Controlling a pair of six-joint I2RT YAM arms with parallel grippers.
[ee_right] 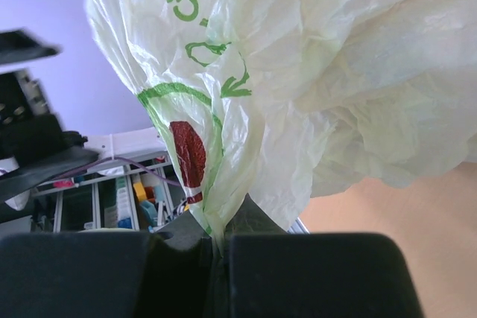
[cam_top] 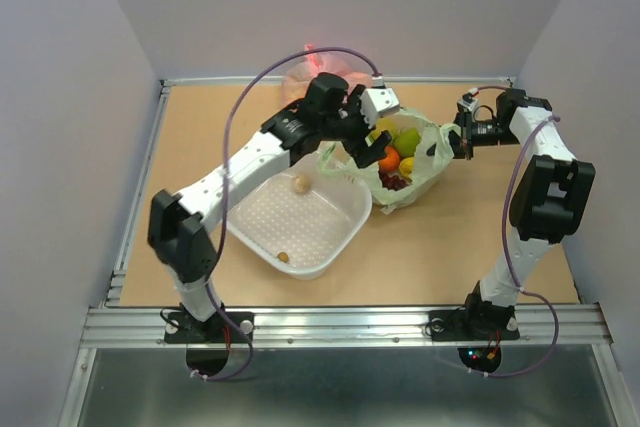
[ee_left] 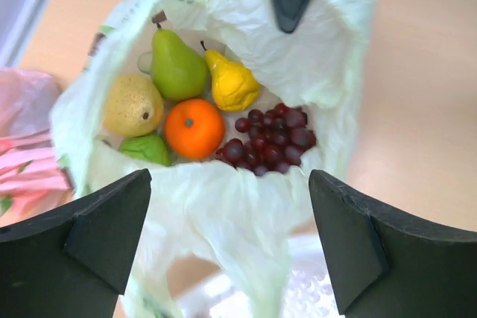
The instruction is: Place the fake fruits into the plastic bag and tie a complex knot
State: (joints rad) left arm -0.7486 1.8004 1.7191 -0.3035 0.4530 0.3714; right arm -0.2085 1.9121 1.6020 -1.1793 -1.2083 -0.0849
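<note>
While the right gripper clamps the plastic bag by its edge and the left gripper hangs wide open above its mouth, the bag, just beside the white basket holding two small brownish pieces, contains a green pear, an orange, grapes and a small yellow pear.

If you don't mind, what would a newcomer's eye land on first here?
The open pale green plastic bag beside the white basket, holding bright fake fruits: orange, green pear, dark grape bunch. The right gripper pinches the bag's edge while the left gripper hovers open above its mouth.
</note>
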